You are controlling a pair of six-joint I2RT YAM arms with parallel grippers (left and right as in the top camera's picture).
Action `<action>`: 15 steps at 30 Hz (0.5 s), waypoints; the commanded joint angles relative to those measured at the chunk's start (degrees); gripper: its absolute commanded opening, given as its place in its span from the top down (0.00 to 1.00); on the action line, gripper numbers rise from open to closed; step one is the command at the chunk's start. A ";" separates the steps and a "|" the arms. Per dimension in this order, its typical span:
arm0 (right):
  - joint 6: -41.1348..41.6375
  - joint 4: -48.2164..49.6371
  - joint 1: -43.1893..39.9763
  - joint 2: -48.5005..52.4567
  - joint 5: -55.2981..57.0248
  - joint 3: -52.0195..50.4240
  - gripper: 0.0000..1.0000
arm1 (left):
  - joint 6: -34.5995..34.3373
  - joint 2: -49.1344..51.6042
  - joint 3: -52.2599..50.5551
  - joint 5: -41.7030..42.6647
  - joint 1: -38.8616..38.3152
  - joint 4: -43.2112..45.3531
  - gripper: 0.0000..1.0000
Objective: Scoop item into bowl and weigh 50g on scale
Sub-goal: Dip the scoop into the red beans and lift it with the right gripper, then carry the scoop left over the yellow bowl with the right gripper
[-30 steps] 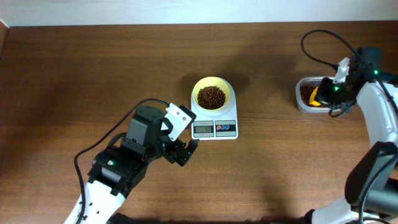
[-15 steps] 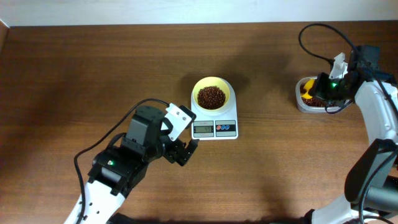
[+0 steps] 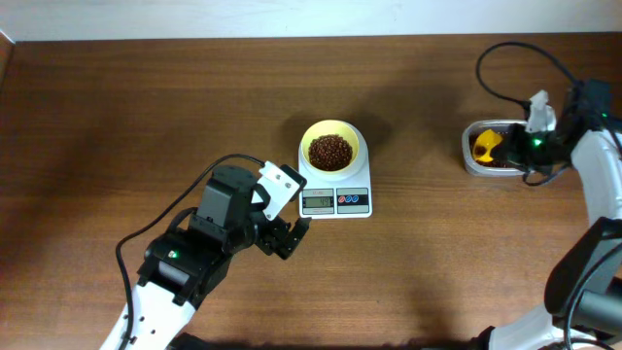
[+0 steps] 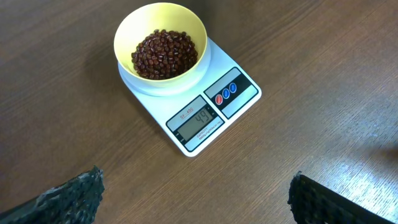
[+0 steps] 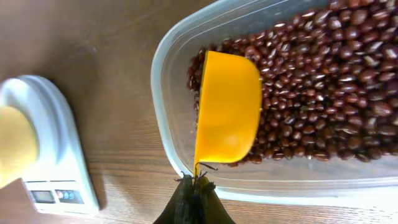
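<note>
Right gripper [image 5: 196, 185]: clamped shut on thin handle of orange scoop [image 5: 227, 106]. Scoop rests on red beans [image 5: 323, 74] in clear container [image 5: 163, 87], near right edge of table [image 3: 146, 97].
Left gripper [image 3: 287, 236]: jaws wide, empty, just beside scale [image 4: 233, 93] at table centre.
Yellow bowl [image 4: 127, 28]: on scale, part-filled with beans.
Beans likely light, hard and loose, so they roll readily. Grip handle only, keep scoop level, take small load.

A dark brown wooden table [image 3: 126, 107] with fine grain running side to side fills nearly the whole view. A pale, plain strip [image 3: 292, 15] lies beyond its far edge. Light is soft and even.
</note>
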 commanded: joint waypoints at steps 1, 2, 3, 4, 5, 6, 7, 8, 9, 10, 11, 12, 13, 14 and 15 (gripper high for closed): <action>-0.83 0.00 -3.67 0.37 -7.56 0.11 0.96 | 0.94 0.07 -0.48 0.81 -0.24 0.07 0.01; -0.83 -0.02 -4.70 0.37 -9.09 0.11 0.96 | 0.94 0.07 -0.48 0.81 -0.24 0.07 0.01; -0.85 -0.02 -5.27 0.37 -10.05 0.11 0.96 | 0.94 0.07 -0.48 0.81 -0.24 0.07 0.01; -0.83 -0.02 -6.14 0.37 -11.15 0.11 0.96 | 0.94 0.07 -0.48 0.81 -0.24 0.07 0.01; -0.83 0.00 -7.02 0.37 -12.68 0.11 0.96 | 0.94 0.07 -0.48 0.81 -0.24 0.07 0.01; -0.85 0.04 -7.76 0.37 -14.56 0.11 0.96 | 0.94 0.07 -0.48 0.81 -0.24 0.07 0.01; -0.85 0.26 -8.48 0.37 -17.94 0.13 0.96 | 0.96 0.07 -0.48 0.81 -0.24 0.07 0.01; -0.87 0.52 -8.81 0.37 -20.52 0.13 0.96 | 0.94 0.07 -0.48 0.81 -0.24 0.07 0.01; -2.25 0.92 -9.11 0.37 -24.79 0.13 0.96 | 0.94 0.07 -0.48 0.81 -0.24 0.07 0.01; -3.43 1.36 -9.11 0.37 -28.13 0.13 0.96 | 0.94 0.07 -0.48 0.81 -0.24 0.07 0.01; -3.39 2.16 -9.01 0.37 -30.60 0.13 0.96 | 0.94 0.07 -0.48 0.81 -0.24 0.07 0.01; -3.39 2.60 -8.76 0.37 -32.15 0.13 0.96 | 0.94 0.07 -0.48 0.81 -0.24 0.07 0.01; -3.37 2.95 -8.33 0.37 -33.46 0.13 0.96 | 0.96 0.07 -0.48 0.81 -0.24 0.07 0.01; -3.34 3.06 -7.52 0.37 -33.70 0.13 0.96 | 0.94 0.07 -0.48 0.81 -0.24 0.07 0.01; -3.23 3.06 -6.43 0.37 -33.73 0.13 0.96 | 0.94 0.07 -0.48 0.81 -0.24 0.07 0.01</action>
